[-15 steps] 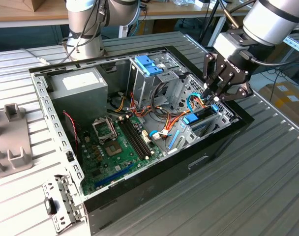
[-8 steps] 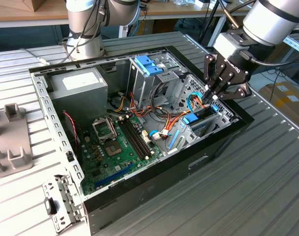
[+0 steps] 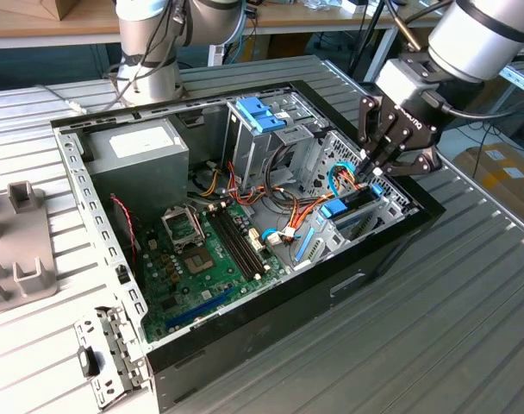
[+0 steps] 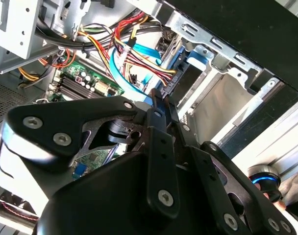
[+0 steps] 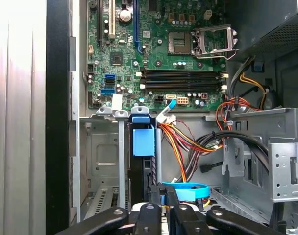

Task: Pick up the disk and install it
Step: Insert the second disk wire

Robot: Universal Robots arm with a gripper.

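Observation:
The disk (image 3: 348, 207), dark with bright blue rails and a blue tab (image 5: 143, 139), stands on edge in the drive bay at the exterior view's right end of the open computer case (image 3: 245, 336). My gripper (image 3: 370, 177) reaches down into that bay, and its black fingers are drawn together at the disk's upper edge. In both wrist views the two fingertips (image 5: 154, 208) sit almost touching, right over the disk's dark edge (image 5: 150, 176). The blue tab (image 4: 197, 59) shows just beyond the gripper (image 4: 162, 105). I cannot tell whether anything thin is pinched between the fingers.
Bundles of red, orange and blue cables (image 3: 279, 211) lie beside the bay. The green motherboard (image 3: 202, 267) covers the case floor. A grey power supply (image 3: 137, 151) and a drive cage with a light-blue clip (image 3: 260, 114) stand at the back. A grey fixture (image 3: 16, 250) lies on the table.

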